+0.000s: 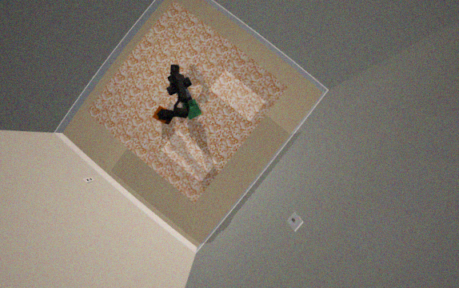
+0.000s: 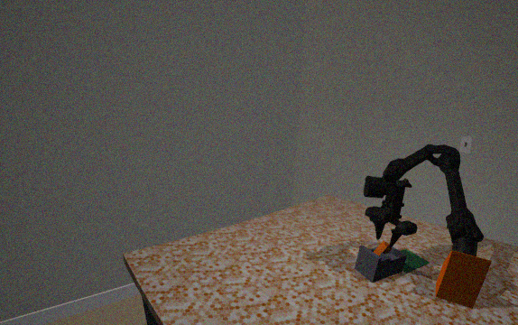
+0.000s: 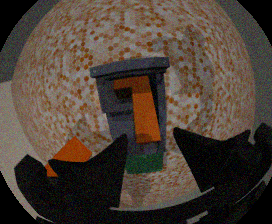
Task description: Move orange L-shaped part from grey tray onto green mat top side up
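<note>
The orange L-shaped part (image 2: 381, 248) (image 3: 146, 117) is tilted in the grey tray (image 2: 365, 263) (image 3: 132, 67). Its L-shaped end lies low by the tray's far wall in the wrist view, and its straight end stands up out of the pocket, showing above the rim in the exterior view. My gripper (image 2: 383, 245) (image 3: 150, 134) is open and empty. Its fingertips are at either side of the raised end in the wrist view; how far they are above it is hard to tell. The green mat (image 1: 194, 110) (image 2: 414, 261) (image 3: 146, 164) lies at the tray's near side in the wrist view.
A large orange block (image 1: 157, 113) (image 2: 464, 279) (image 3: 73, 151) stands on the patterned table (image 1: 133, 76) (image 2: 250, 271) near the arm's base. In the top view the arm hides the tray and the part.
</note>
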Motion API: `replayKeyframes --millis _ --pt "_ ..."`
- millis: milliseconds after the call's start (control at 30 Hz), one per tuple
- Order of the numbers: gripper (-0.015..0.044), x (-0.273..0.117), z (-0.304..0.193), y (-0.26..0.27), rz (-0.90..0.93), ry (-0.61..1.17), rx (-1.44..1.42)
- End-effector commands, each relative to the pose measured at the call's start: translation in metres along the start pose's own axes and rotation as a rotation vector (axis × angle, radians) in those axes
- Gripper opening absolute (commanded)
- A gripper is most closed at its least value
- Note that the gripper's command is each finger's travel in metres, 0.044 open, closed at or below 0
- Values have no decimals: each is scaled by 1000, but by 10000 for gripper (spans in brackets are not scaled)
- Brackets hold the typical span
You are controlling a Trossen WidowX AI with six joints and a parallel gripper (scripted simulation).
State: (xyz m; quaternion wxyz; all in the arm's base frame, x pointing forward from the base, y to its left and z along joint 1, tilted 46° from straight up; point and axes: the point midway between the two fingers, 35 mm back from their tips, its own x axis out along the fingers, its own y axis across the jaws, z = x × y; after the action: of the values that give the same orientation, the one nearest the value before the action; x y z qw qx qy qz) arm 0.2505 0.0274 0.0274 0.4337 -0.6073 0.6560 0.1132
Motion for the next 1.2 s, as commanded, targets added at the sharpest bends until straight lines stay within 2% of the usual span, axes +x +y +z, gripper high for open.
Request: replayKeyframes --millis 0,533,700,1033,1133,1167 --pt "280 8 -1 0 -4 4 -5" --pt "280 29 -2 0 -5 6 -4" --pt "149 26 -1 0 0 3 0" --pt "82 26 -1 0 0 3 0" --pt "3 26 -1 0 0 3 0" --pt "0 26 -1 0 0 3 0"
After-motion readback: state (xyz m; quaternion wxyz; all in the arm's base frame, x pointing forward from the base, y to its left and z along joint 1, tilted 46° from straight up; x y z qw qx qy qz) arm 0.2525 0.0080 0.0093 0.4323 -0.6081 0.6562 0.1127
